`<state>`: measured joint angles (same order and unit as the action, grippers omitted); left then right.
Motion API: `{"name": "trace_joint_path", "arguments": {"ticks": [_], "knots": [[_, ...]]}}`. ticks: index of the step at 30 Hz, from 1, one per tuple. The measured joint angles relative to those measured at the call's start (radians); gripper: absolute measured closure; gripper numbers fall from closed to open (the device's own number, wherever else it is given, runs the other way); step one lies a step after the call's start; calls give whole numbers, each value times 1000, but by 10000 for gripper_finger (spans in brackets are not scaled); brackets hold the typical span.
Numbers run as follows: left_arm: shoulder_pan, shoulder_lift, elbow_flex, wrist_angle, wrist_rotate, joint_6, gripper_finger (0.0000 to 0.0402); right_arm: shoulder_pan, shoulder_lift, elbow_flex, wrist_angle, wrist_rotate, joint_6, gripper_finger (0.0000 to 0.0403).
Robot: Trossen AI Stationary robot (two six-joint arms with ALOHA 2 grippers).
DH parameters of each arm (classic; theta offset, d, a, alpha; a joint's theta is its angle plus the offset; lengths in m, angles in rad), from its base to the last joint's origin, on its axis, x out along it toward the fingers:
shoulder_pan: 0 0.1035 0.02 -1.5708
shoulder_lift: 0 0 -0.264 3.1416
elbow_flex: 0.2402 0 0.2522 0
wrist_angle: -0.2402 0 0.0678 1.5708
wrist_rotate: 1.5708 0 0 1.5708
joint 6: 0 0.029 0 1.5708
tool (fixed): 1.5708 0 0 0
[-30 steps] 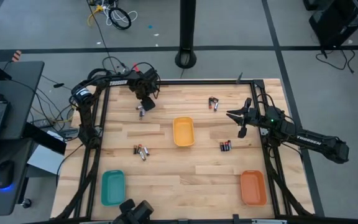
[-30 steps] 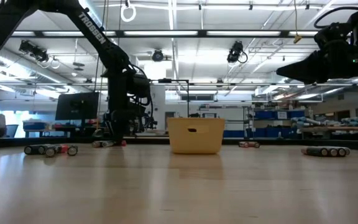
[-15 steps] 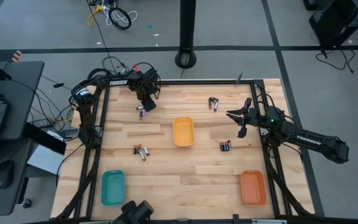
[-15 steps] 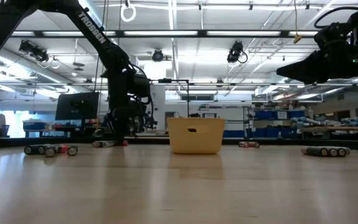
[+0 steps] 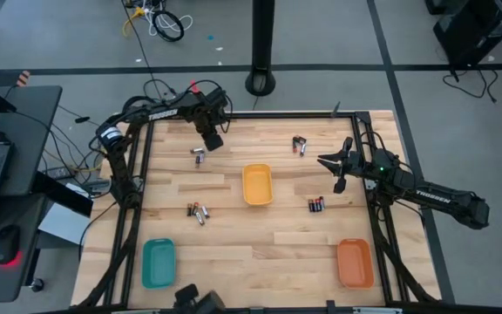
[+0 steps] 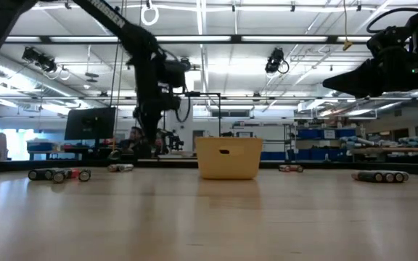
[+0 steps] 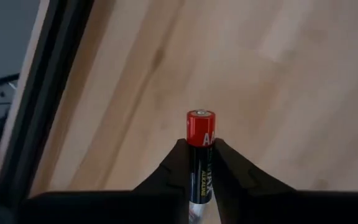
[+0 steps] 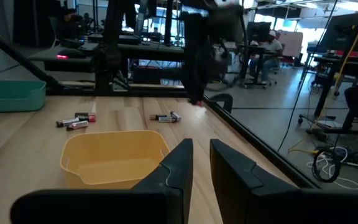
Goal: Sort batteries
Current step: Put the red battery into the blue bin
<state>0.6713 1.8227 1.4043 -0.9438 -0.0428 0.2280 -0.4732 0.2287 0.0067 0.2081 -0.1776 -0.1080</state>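
Left fingers (image 7: pixel 199 163) lifted | grip red-tipped battery (image 7: pixel 200 143), wrist view only | right fingers (image 8: pixel 199 163) narrowly parted, empty

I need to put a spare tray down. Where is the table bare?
Bare: between the teal tray and orange tray, below the yellow tray. Crowded: far edge, where the left gripper holds a battery above loose batteries.

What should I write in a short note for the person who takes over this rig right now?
Left gripper: jaws shut on a battery, held above the table's far left part.
Right gripper: jaws open, empty, waiting above the right side.
Loose batteries: far left, far middle, near left, right of the yellow tray.
Done: one cell picked. The yellow tray looks empty; the teal tray and orange tray too.
Left: everything else.
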Motion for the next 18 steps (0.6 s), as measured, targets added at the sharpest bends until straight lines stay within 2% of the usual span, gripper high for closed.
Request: {"name": "trace_joint_path", "arguments": {"ticks": [5,9,13,18], "knots": [[-125,-121,24,-111,-22,-70,355,0,0,0,0,0,0,336],[-265,-230,24,-201,-46,-183,355,0,0,0,0,0,0,336],[-439,-332,24,-284,-72,-335,355,0,0,0,0,0,0,336],[-691,-397,24,-376,-121,-603,355,0,0,0,0,0,0,336]]}}
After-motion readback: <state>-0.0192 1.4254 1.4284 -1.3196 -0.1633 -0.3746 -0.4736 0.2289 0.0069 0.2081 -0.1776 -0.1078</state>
